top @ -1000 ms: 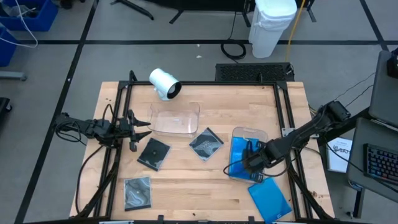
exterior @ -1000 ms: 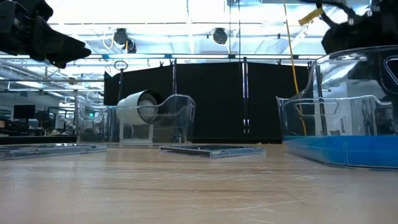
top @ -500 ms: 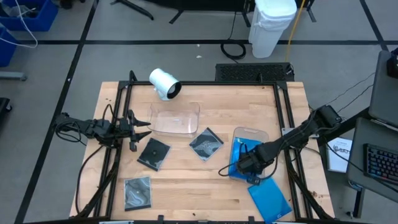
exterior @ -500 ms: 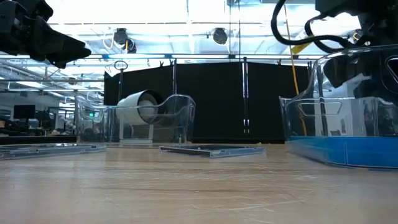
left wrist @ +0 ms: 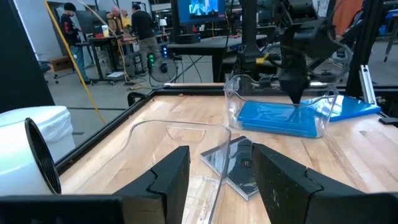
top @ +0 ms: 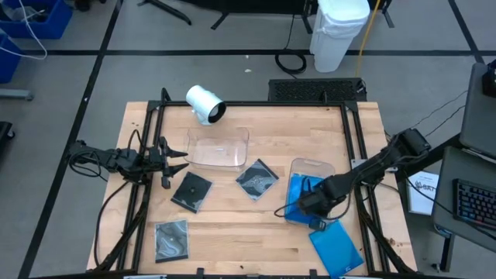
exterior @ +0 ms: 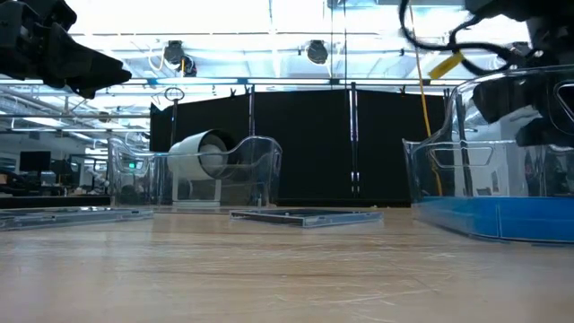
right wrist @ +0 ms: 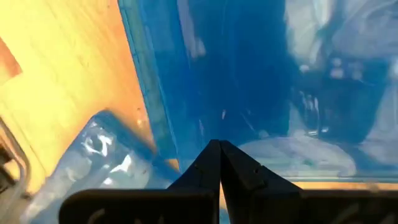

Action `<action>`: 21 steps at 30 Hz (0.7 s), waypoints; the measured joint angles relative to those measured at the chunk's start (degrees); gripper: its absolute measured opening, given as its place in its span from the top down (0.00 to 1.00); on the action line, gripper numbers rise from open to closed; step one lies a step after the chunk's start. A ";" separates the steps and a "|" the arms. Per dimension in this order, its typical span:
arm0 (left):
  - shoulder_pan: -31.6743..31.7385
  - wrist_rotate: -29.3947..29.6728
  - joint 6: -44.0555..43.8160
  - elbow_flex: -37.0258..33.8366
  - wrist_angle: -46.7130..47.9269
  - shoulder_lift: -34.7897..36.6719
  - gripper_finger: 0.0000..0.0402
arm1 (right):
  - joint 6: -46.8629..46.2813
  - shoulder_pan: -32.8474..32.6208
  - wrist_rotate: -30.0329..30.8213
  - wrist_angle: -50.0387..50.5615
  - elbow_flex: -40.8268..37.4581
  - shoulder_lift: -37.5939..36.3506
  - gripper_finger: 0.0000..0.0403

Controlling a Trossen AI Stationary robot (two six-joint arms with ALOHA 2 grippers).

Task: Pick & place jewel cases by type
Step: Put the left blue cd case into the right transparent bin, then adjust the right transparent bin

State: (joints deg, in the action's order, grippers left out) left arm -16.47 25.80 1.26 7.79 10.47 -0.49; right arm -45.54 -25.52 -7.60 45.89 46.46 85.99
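Observation:
Blue jewel cases lie flat in a clear tray at the table's right; how many, I cannot tell. Another blue case lies flat near the near right corner. Three dark cases lie flat on the wood: one mid-table, one left of it, one near the near edge. My right gripper is shut and points down inside the tray, above the blue cases. My left gripper waits open at the left and holds nothing.
An empty clear tray sits far of the dark cases. A white cylinder lies on its side near the far left corner. Black frame rails run along the table's sides. Bare wood lies along the near edge, mid-table.
My right gripper has come down from above the tray's rim into the tray with the blue cases, shifting slightly toward the table's near edge. The cases have not moved.

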 joint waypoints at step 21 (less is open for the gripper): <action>0.00 0.00 0.00 0.00 -0.04 0.00 0.55 | 10.27 -8.10 12.96 -32.45 -0.07 -14.78 1.00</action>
State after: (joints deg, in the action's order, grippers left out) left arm -16.47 25.80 1.26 7.79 10.44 -0.49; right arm -35.26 -33.62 5.36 13.43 46.39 71.21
